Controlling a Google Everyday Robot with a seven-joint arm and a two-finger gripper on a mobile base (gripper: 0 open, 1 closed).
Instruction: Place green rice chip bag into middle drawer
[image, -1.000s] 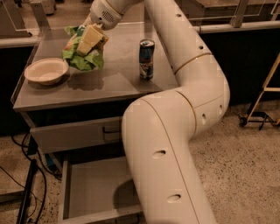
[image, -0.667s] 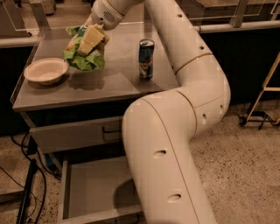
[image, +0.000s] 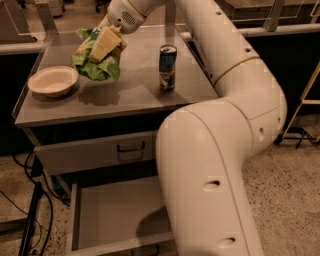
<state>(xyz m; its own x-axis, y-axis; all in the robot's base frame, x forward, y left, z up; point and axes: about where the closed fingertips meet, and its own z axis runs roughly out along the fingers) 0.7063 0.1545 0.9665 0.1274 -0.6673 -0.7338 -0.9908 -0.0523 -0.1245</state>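
The green rice chip bag (image: 95, 65) is crinkly bright green and hangs just above the grey counter top, near its back left. My gripper (image: 109, 44) is shut on the bag from above, its pale fingers (image: 104, 46) pressed into the bag's top. The middle drawer (image: 117, 212) stands pulled open below the counter, a shallow grey steel tray with a bare bottom. My big white arm covers the drawer's right part.
A white bowl (image: 53, 81) sits on the counter (image: 135, 95) left of the bag. A blue drink can (image: 167, 67) stands upright to the right. The upper drawer (image: 95, 152) with a dark loop handle is shut. Cables lie on the floor at left.
The bag and my gripper have lifted slightly and shifted a little toward the front of the counter. Bowl, can and drawers have not moved.
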